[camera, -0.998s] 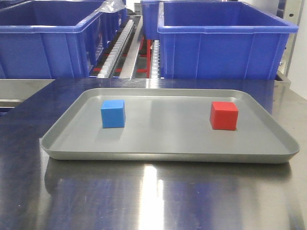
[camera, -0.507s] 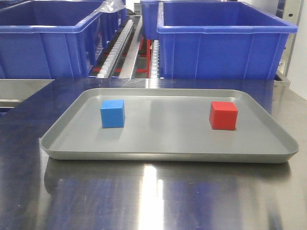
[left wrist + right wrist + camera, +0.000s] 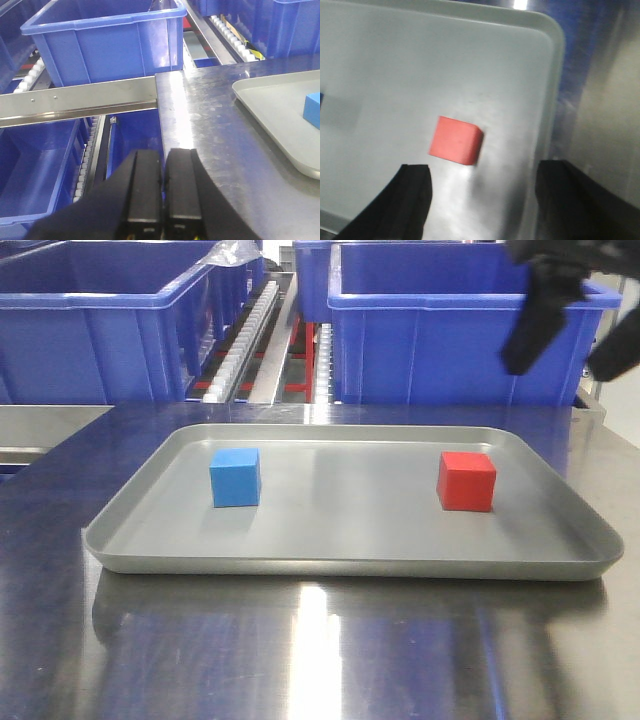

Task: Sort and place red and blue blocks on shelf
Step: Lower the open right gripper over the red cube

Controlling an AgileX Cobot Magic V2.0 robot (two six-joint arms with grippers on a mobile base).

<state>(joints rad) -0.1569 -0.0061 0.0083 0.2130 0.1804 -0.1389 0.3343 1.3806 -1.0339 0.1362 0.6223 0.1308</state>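
Right hand (image 3: 485, 197) wide open, empty, above red block (image 3: 456, 140) at right of tray (image 3: 340, 567). To be centred, lowered straight, closed on flat faces. Blue block (image 3: 235, 477) at tray left. Left hand (image 3: 162, 185) closed, empty.

Shiny steel tabletop (image 3: 320, 660), shallow grey tray (image 3: 350, 566) flat on it, holding blue block (image 3: 235, 477) and red block (image 3: 466, 481), well apart

red block (image 3: 466, 481): 1 | blue block (image 3: 235, 477): 1 | grey tray (image 3: 350, 565): 1 | dark-blue bins (image 3: 470, 340): at least 3, front view | left gripper (image 3: 162, 167): 1 | right gripper (image 3: 482, 175): 1
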